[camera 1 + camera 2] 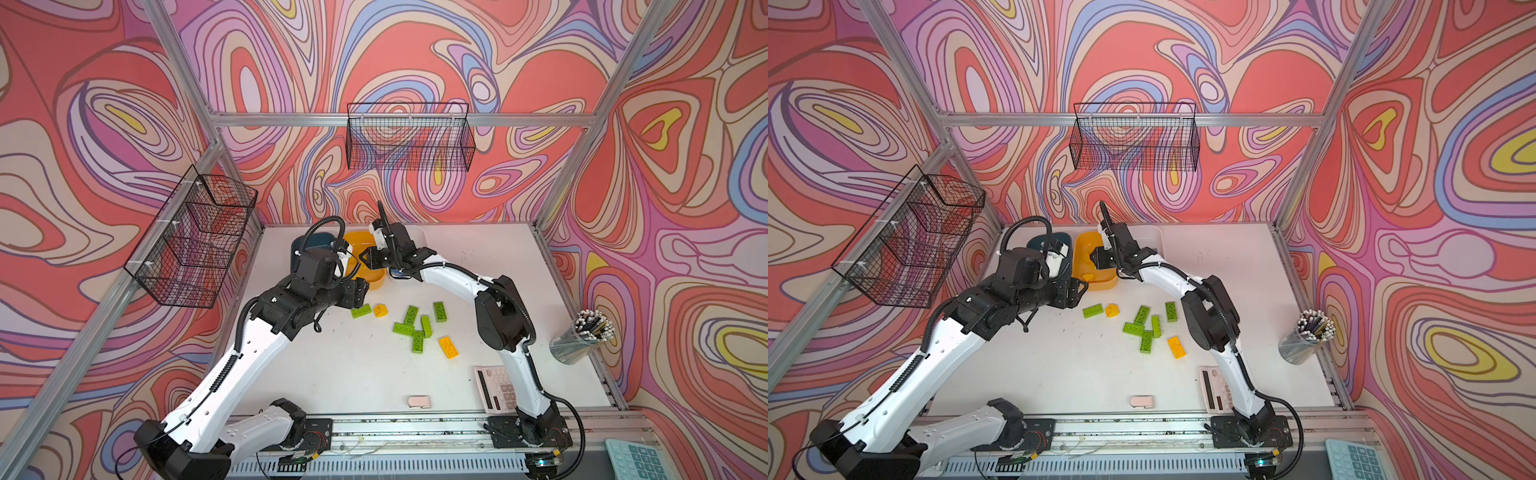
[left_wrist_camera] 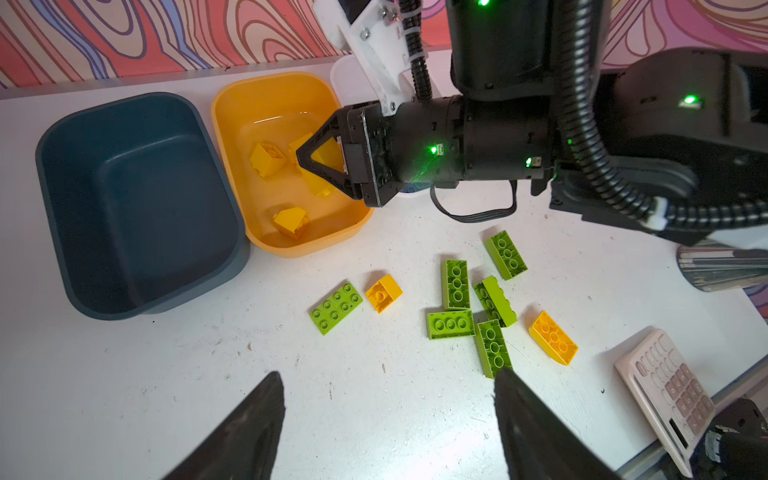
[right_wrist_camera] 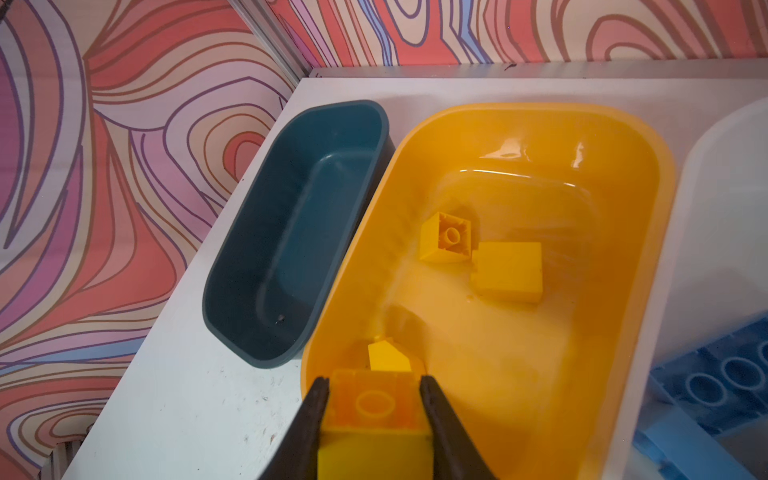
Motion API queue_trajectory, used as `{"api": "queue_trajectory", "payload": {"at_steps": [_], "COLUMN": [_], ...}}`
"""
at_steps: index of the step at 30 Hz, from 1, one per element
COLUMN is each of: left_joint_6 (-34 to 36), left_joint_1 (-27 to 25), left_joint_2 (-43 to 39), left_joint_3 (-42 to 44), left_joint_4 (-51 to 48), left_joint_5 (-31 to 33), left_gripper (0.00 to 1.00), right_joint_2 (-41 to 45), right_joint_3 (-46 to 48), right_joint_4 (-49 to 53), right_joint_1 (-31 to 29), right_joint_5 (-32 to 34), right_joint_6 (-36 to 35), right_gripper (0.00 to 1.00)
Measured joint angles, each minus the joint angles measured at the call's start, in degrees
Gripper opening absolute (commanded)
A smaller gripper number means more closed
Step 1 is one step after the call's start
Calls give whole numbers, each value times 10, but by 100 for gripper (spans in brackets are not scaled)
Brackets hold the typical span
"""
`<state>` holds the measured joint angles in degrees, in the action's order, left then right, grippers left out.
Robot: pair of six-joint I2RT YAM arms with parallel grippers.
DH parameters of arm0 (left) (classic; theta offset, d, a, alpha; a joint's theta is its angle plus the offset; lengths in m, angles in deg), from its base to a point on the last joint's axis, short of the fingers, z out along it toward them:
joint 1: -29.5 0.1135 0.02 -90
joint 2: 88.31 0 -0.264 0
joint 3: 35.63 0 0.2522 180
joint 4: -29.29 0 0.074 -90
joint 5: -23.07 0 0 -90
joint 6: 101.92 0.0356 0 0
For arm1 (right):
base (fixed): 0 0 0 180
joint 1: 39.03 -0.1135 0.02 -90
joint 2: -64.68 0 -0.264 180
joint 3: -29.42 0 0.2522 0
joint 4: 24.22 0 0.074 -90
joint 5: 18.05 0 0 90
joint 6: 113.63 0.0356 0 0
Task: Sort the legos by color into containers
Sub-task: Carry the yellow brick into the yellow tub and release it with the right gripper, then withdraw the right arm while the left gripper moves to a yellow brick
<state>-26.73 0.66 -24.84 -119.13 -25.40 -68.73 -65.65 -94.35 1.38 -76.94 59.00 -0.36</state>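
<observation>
A: What is the right gripper (image 3: 374, 384) holding?
B: Its jaws are pinching a yellow lego (image 3: 374, 419) over the yellow container (image 3: 652, 174)
A: And the left gripper (image 2: 386, 374)?
B: Gaping wide, gripping nothing, green legos (image 2: 455, 284) lying ahead

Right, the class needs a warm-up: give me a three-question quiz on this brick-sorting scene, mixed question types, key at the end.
1. True or false: the teal tub has bricks in it.
2. What does the right gripper hold? A: a green brick. B: a yellow brick. C: nothing.
3. How many green bricks lie loose on the table?
Key: 1 false; 2 B; 3 six.
</observation>
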Motion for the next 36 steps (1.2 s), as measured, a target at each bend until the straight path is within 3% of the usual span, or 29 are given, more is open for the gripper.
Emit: {"api": "queue_trajectory", "payload": {"at_steps": [6,11,19,25,36], "left_joint_6": [0,-1,-4,-2,39], "left_joint_1": [0,0,-2,-4,-4], "left_joint_2": [1,9,32,54,179], "left_joint_3": [0,0,0,0,0], "left_joint_4": [0,0,0,0,4], "left_joint_5": [-4,-7,6,26,28], "left_gripper": [79,79,79,80,80], "right_joint_2": [-4,-3,70,206,453], "right_joint_3": [-17,-12,104,253,479], "right_joint_4": [-6,-14,-38,-75,-94], "right_joint_1": [0,2,27,65,97], "right_joint_5": [0,1,0,0,5], "right_joint_6": [2,2,6,12,28], "right_gripper": [55,65,66,66,67]}}
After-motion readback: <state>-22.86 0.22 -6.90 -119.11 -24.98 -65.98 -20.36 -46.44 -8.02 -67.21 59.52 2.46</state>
